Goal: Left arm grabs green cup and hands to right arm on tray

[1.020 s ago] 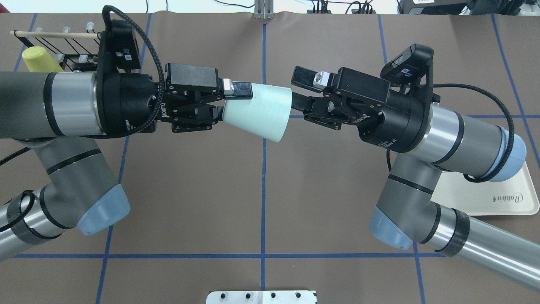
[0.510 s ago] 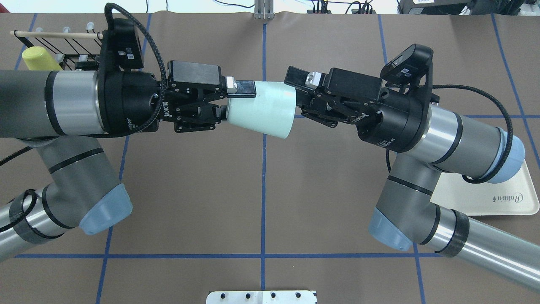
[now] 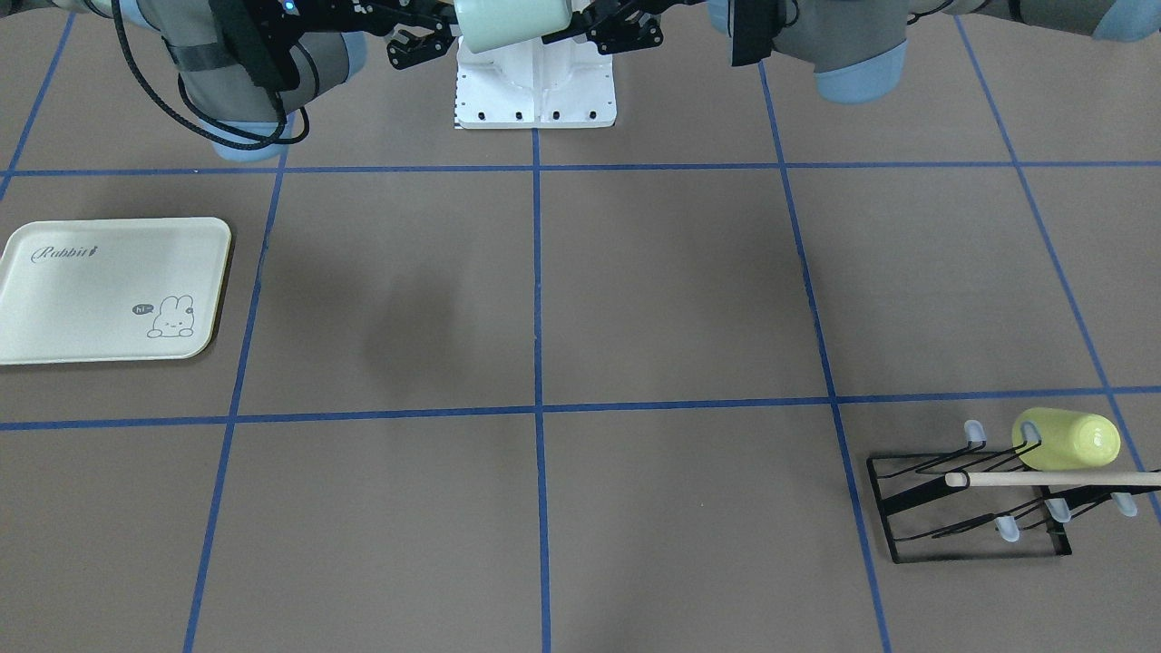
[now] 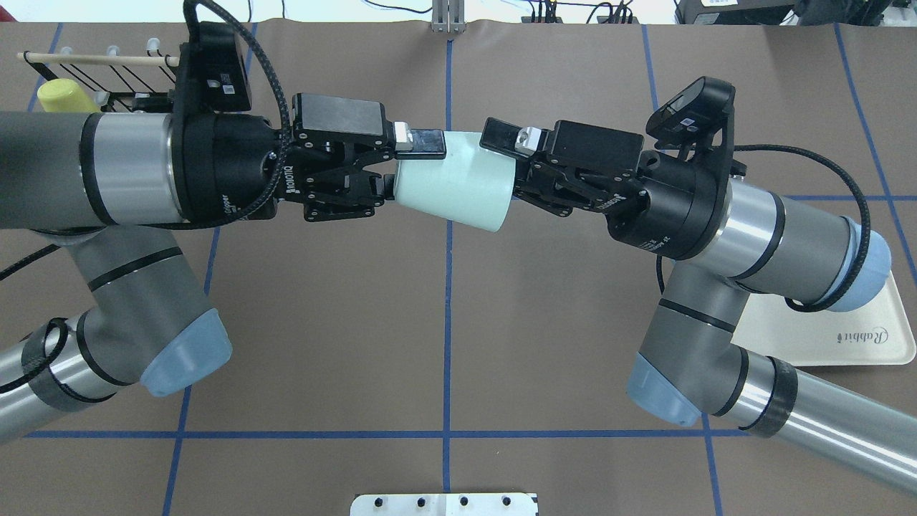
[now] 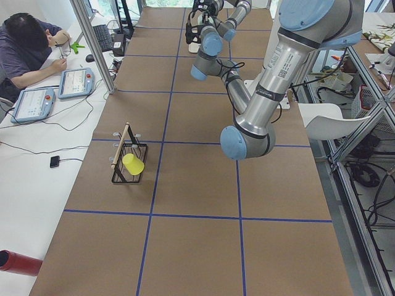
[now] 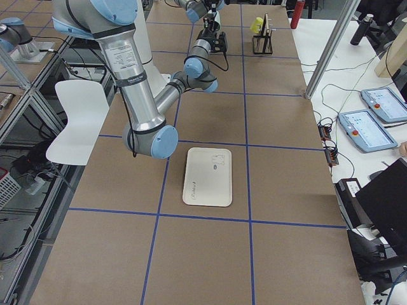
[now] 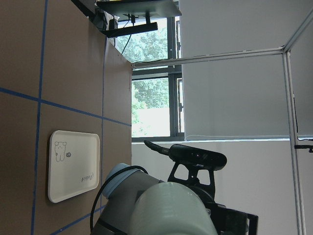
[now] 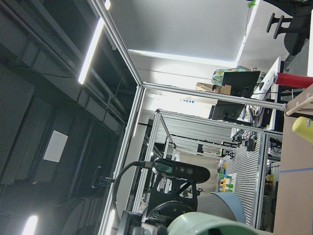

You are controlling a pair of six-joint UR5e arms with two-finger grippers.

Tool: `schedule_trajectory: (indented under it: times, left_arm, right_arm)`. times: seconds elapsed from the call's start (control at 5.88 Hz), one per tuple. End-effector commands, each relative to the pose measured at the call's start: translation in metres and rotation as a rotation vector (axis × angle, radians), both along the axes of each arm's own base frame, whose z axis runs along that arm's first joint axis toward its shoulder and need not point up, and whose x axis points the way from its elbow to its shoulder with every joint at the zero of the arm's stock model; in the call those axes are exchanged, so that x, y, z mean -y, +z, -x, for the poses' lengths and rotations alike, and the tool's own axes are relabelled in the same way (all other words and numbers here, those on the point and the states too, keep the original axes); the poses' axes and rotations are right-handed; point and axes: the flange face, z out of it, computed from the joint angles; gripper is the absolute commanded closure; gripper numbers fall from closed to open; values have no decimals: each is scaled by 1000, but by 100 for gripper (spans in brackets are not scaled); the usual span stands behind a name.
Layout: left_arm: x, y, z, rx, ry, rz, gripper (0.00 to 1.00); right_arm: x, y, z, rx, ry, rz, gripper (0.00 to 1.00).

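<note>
Cup [image 4: 455,186]: in the air, lying sideways between both grippers, well apart from the tray [image 3: 82,299].
Left gripper [image 4: 410,165]: clamped on the cup's narrow base.
Right gripper [image 4: 505,166]: jaws apart at the cup's rim, upper finger over the wall, lower one hidden.
Tray: whole in the front view; in the overhead view, partly under the right arm.
Yellow cup [image 3: 1070,440]: on the rack [image 3: 961,508], far from the tray.

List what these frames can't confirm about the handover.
- Right gripper grip: in the overhead view the green cup hides its lower finger, so open or closed cannot be told.
- Left gripper, front-facing view: partly cut off by the top edge, as is the cup.
- Side views: the handover is too far and small.
- Right wrist view: only the cup's rim shows at the bottom edge, no fingers.
</note>
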Motion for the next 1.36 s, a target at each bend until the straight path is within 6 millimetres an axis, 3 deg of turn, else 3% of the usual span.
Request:
schedule_trajectory:
  times: [0.0, 0.17, 0.51, 0.85, 1.19]
  left_arm:
    - [1, 0, -2, 6, -4, -3, 38]
    - [1, -5, -2, 11, -6, -12, 0]
    - [16, -2, 10, 43, -79, -58, 0]
    - [41, 3, 23, 118, -155, -46, 0]
    - [48, 10, 22, 143, -171, -37, 0]
  right_arm:
    - [-1, 1, 0, -22, 48, -39, 100]
    - [0, 2, 1, -32, 56, -39, 100]
    - [1, 5, -3, -59, 54, -42, 100]
    - [12, 15, -25, -77, 79, -51, 100]
    - [43, 30, -28, -277, 105, 44, 100]
